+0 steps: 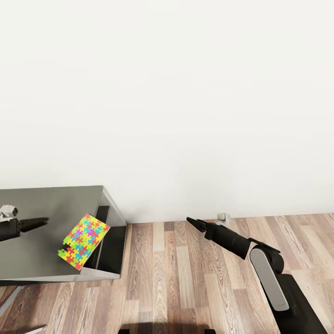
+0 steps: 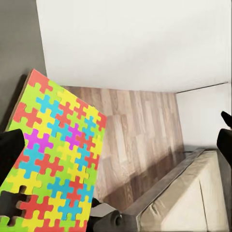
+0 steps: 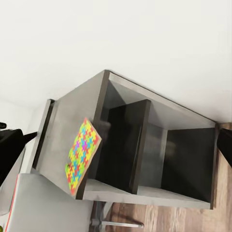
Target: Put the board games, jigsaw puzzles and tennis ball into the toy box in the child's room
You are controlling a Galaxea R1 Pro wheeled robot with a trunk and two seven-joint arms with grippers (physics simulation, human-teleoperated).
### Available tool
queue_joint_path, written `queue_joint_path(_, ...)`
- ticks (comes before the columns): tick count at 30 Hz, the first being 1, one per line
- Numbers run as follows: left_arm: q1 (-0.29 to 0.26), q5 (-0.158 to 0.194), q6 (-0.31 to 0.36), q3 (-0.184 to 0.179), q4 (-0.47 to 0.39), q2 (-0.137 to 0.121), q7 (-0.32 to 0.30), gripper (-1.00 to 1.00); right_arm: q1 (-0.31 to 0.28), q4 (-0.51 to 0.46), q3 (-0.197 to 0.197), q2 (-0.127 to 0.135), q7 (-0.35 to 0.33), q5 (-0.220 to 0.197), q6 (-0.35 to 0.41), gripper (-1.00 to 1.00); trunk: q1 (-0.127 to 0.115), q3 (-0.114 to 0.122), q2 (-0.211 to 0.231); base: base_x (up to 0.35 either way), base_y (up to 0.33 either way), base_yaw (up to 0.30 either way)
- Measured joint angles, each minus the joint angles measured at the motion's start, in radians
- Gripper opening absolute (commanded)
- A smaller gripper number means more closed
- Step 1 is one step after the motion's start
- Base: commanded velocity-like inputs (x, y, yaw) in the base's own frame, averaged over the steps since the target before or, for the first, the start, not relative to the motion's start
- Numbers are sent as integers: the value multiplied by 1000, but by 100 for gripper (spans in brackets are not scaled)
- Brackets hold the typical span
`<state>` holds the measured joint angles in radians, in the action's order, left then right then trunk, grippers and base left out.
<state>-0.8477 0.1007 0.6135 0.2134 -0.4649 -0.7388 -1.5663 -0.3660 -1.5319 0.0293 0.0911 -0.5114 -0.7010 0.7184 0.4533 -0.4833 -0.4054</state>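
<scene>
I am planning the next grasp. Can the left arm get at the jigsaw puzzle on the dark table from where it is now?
Probably yes. The left gripper hovers over the same table, beside the jigsaw puzzle, with nothing between them.

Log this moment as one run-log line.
scene: jigsaw puzzle on dark grey table, overhanging its edge | left gripper: beside puzzle, empty | right gripper: over wood floor, empty

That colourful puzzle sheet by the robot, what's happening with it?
A two-armed robot faces a white wall. A jigsaw puzzle lies at the edge of the dark grey table, one side overhanging it. The left end effector points at the puzzle without touching it. The right end effector hangs over the wood floor, empty.
</scene>
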Motion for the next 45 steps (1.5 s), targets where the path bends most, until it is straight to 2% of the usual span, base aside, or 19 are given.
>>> queue_joint_path(4,1,2,0,0,7,-16,0,100,0,0,1,-1,2,0,-1,100,0,0,0,0,0,0)
queue_joint_path(9,5,3,-1,0,17,-23,0,100,0,1,5,-6,6,0,-3,100,0,0,0,0,0,0)
queue_joint_path(20,24,20,11,9,27,-25,0,100,0,52,10,-22,28,32,-6,100,0,10,0,0,0,81)
queue_joint_path(32,25,26,14,10,27,-16,0,100,-2,86,6,-32,28,35,-5,100,0,27,0,0,73,156)
queue_joint_path(45,25,26,12,10,27,-20,-1,100,-2,88,6,-32,19,34,-5,100,0,37,0,44,113,21)
